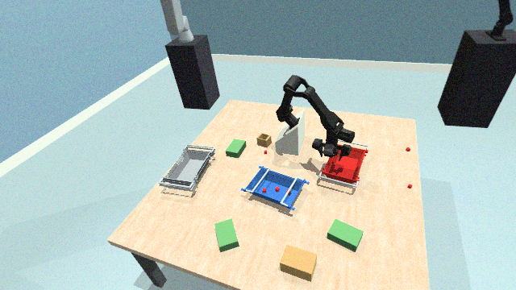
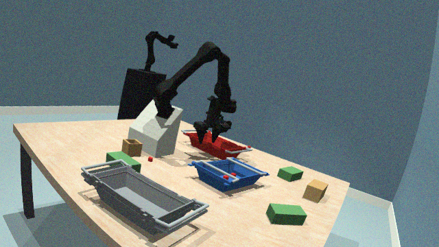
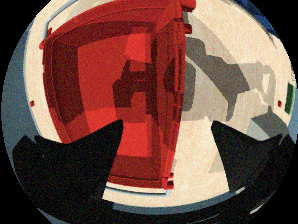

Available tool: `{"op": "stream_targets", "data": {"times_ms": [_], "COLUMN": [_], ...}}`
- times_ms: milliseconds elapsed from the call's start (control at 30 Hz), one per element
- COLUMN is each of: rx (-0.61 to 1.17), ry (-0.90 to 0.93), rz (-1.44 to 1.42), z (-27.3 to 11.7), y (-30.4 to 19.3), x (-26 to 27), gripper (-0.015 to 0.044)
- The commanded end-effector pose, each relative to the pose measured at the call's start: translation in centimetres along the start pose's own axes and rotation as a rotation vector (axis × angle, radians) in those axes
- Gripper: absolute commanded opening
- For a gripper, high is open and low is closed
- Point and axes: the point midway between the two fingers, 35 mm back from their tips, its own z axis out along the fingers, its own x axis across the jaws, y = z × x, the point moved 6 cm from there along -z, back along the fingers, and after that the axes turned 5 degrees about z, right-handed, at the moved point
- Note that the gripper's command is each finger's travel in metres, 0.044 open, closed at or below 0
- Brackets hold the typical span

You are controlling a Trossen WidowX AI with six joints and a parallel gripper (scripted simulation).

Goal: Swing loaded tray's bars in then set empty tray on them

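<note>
Above the red tray (image 1: 351, 164) (image 2: 219, 145) (image 3: 100, 90), the hand (image 1: 331, 155) (image 2: 207, 140) (image 3: 170, 124) hangs spread wide, holding nothing; on the table (image 1: 258, 225) (image 2: 62, 137) (image 3: 200, 155), near that empty tray, stands the blue tray (image 1: 276, 186) (image 2: 224, 182), small red blocks (image 1: 276, 189) (image 2: 226, 177) inside, both white bars (image 1: 291, 191) (image 2: 247, 166) lying across its top.
</note>
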Motion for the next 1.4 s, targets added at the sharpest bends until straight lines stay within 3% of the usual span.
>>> {"op": "stream_targets", "data": {"times_ms": [0,333,800,1367], "rx": [-0.004,-0.004,-0.004,-0.004], "ry": [-0.007,-0.009,-0.009,-0.009], "rz": [-0.006,-0.006,-0.006,-0.006], "z": [1.7,4.0,4.0,4.0], "y": [-0.1,-0.2,-0.2,-0.2], "x": [-0.3,-0.6,-0.6,-0.6], "gripper": [0.0440,0.0440,0.0235,0.0121]}}
